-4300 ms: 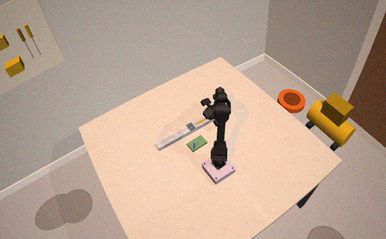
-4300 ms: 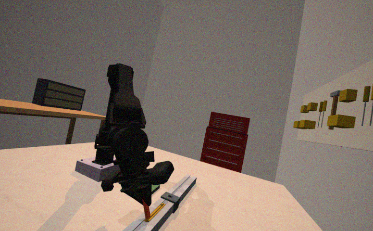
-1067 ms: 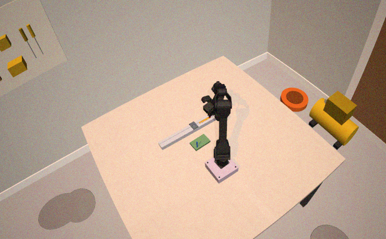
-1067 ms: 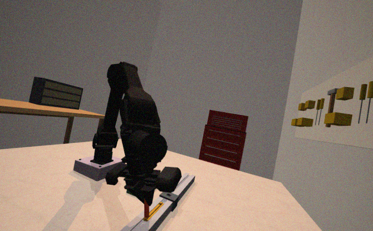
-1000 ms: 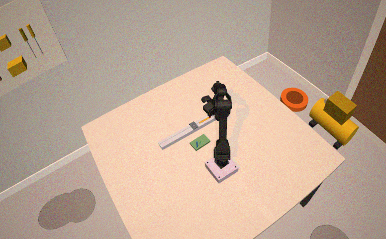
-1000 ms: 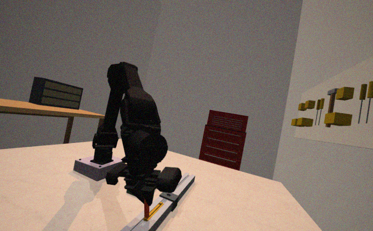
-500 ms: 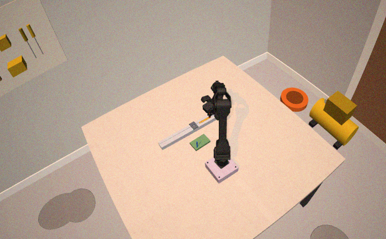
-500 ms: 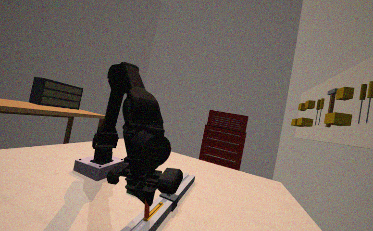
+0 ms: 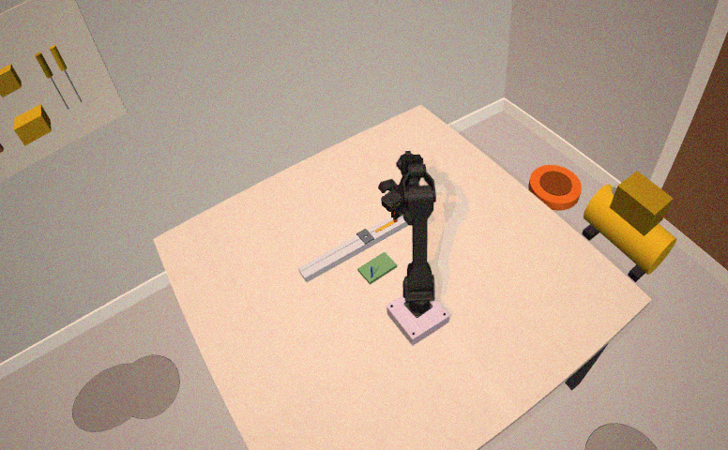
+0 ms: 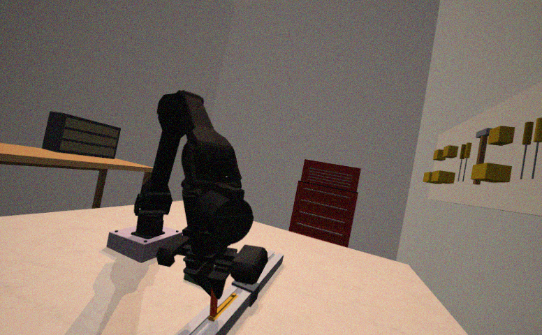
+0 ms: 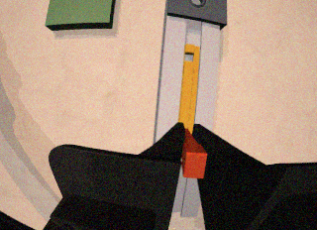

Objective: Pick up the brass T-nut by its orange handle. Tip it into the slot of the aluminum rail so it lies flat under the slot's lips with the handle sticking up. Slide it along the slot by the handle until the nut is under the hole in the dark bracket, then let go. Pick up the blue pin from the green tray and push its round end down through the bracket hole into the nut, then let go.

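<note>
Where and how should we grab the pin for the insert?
Judging by the top view, the pin is slim and leans in the tray. I'd come from above, fingers across its narrow sides, gripping near the raised end so the tray floor and rim stay out of the way. Which end is round is too small to tell; check that first, since it must point down.
</note>
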